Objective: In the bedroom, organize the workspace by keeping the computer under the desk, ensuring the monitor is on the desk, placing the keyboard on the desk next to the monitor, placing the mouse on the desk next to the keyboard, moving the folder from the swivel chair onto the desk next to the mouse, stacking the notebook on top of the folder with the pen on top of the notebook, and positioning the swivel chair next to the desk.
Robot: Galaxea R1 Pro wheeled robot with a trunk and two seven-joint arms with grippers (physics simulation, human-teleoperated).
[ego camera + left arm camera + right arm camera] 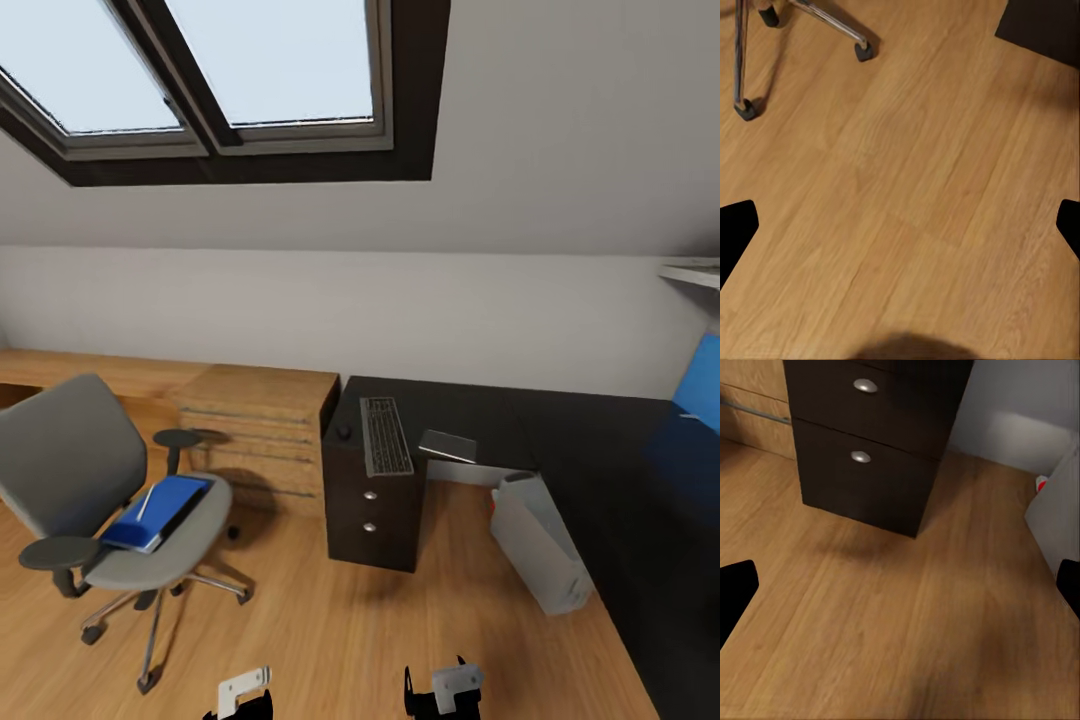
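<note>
Folder [158, 511] (pen [146, 503] barely discernible) lies on swivel chair [70, 470].

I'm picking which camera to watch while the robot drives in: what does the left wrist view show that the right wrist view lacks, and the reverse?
The left wrist view has the swivel chair, seen as chrome base legs and black castors, and a dark corner of the desk. The right wrist view has the desk's black drawer block with two round silver knobs, the pale computer with a bit of red at its edge, and the light-wood drawer unit. Both share the wood floor and that arm's dark fingertips at the picture's sides, set wide apart with nothing between them.
</note>
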